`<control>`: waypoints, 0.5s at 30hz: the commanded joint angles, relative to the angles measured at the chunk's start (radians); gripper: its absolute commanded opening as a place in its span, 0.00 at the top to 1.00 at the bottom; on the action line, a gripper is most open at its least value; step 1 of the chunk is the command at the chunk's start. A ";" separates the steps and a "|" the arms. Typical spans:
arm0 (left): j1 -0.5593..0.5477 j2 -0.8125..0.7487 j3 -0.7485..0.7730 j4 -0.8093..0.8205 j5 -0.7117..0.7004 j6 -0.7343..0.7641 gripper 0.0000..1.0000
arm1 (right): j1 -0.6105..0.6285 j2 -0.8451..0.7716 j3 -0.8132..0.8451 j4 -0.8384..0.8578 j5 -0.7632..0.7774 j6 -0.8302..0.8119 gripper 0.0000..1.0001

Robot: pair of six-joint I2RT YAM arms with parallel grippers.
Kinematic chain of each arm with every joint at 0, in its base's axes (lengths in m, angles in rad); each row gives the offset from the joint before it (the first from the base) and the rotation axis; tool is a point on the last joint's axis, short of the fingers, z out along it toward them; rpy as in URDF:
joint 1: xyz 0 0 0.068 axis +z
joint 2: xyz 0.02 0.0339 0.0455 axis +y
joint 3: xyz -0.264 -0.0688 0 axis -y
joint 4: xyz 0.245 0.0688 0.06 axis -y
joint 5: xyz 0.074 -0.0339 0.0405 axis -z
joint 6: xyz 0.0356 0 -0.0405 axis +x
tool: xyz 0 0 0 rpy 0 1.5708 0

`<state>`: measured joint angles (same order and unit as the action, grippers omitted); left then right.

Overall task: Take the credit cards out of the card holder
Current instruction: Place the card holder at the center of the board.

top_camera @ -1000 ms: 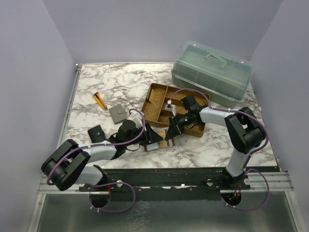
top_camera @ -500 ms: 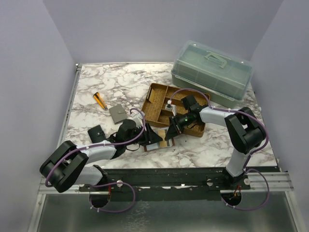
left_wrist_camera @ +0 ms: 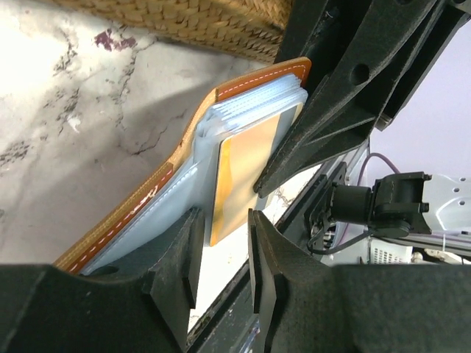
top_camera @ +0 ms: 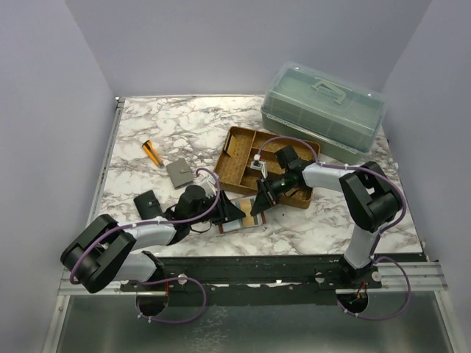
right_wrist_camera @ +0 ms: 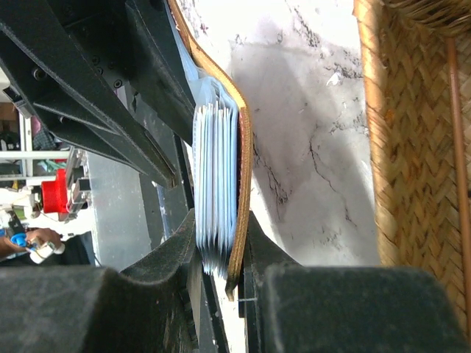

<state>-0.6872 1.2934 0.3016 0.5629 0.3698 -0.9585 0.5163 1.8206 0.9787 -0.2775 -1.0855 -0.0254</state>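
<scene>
Card holder (top_camera: pixel 240 219) sits mid near edge of the bench (top_camera: pixel 147 129), before woven tray (top_camera: pixel 237 163), right gripper (right_wrist_camera: pixel 218 237) clamped on its cover, left gripper (left_wrist_camera: pixel 223 229) part-open astride a gold credit card (left_wrist_camera: pixel 243 169); nipping the sleeve (left_wrist_camera: pixel 158 213) too could drag the holder free.

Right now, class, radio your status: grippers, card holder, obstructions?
Right gripper shut on reddish-brown leather card holder. Left gripper open astride orange credit card. Woven tray close alongside.
</scene>
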 commanded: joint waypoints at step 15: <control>0.003 0.136 -0.048 0.071 -0.052 -0.071 0.63 | 0.062 0.069 0.063 -0.038 0.160 -0.020 0.64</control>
<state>-0.6872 1.3708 0.2382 0.6113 0.3477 -1.0191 0.5709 1.8805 0.9939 -0.2840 -1.0084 -0.0162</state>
